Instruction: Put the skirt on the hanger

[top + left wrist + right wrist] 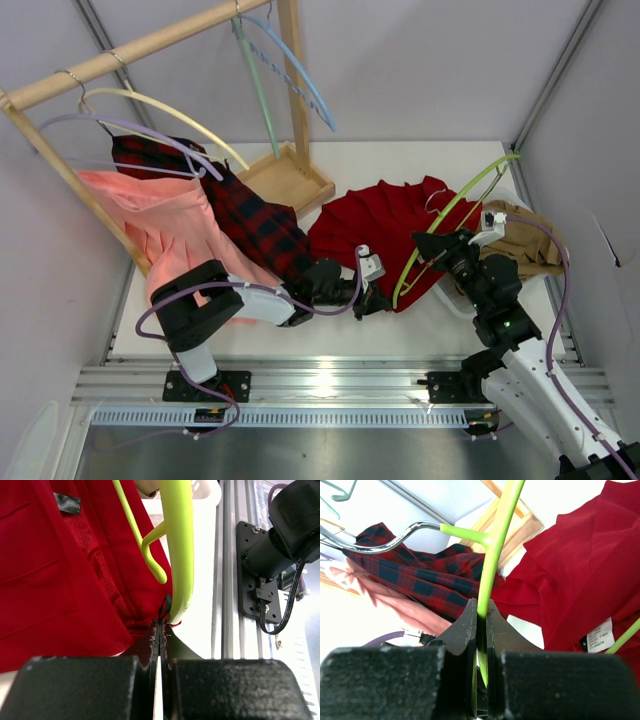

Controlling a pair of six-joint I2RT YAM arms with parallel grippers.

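Two grippers, both closed: left gripper [160, 630] pinches the edge of one red skirt [385, 222]; right gripper [481, 614] clamps one lime hanger [462, 199] lying across that skirt.

Bright, even overhead light, soft shadows, near foreground blurred

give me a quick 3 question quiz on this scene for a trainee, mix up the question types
1. True or false: the right gripper is shut on the hanger.
2. Which garment does the left gripper pinch? A) the plaid skirt B) the skirt, deep red C) the pink skirt
3. Fill in: the hanger's hook is silver ____.
Key: 1 true; 2 B; 3 metal.
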